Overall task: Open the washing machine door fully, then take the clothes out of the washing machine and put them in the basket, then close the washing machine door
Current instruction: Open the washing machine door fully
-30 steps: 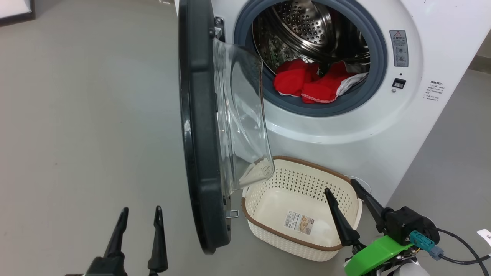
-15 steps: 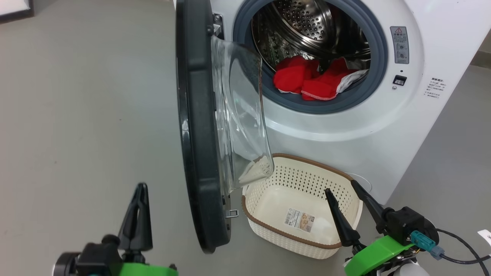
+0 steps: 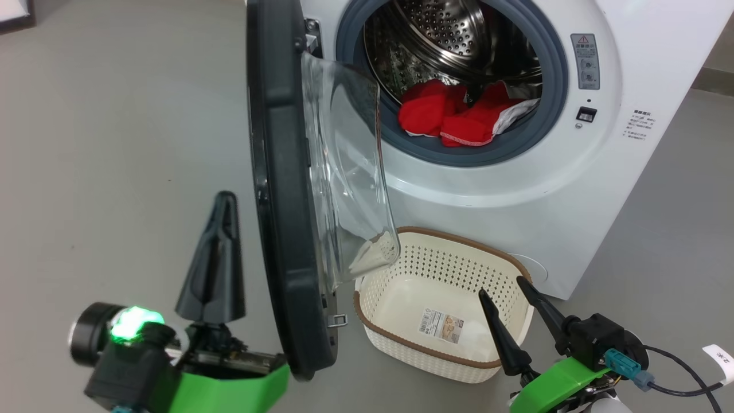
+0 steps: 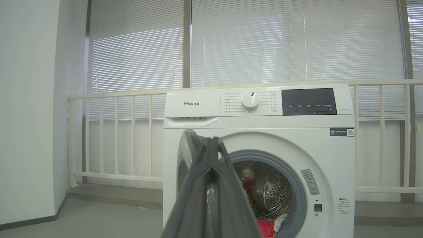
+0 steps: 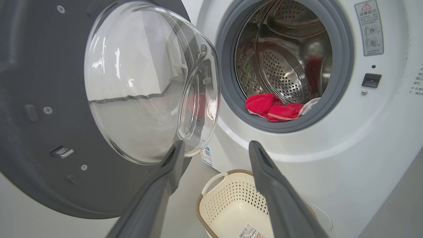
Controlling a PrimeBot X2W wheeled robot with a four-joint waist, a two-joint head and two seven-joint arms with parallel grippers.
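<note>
The white washing machine [image 3: 516,189] stands with its door [image 3: 275,172] swung out edge-on toward me, glass bowl [image 3: 344,172] facing the drum. Red clothes [image 3: 453,115] with white trim lie at the drum's front lip. The cream basket [image 3: 401,350] sits empty on the floor below the opening. My left gripper [image 3: 225,198] is shut on nothing, pointing up just left of the door's black rim, apart from it. My right gripper [image 3: 501,287] stands open over the basket's right end. In the right wrist view the open gripper [image 5: 216,145] points between the door [image 5: 43,99] and the clothes [image 5: 271,107].
Grey floor [image 3: 114,143] spreads wide to the door's left. A black cable [image 3: 682,367] and a white tag [image 3: 719,358] trail at the lower right. Behind the machine [image 4: 257,132] run a pale railing [image 4: 115,138] and window blinds [image 4: 248,43].
My left gripper has shut and risen beside the door's outer face. The head camera shifted a little, moving the whole picture left. The right gripper, door, clothes and basket have kept their places.
</note>
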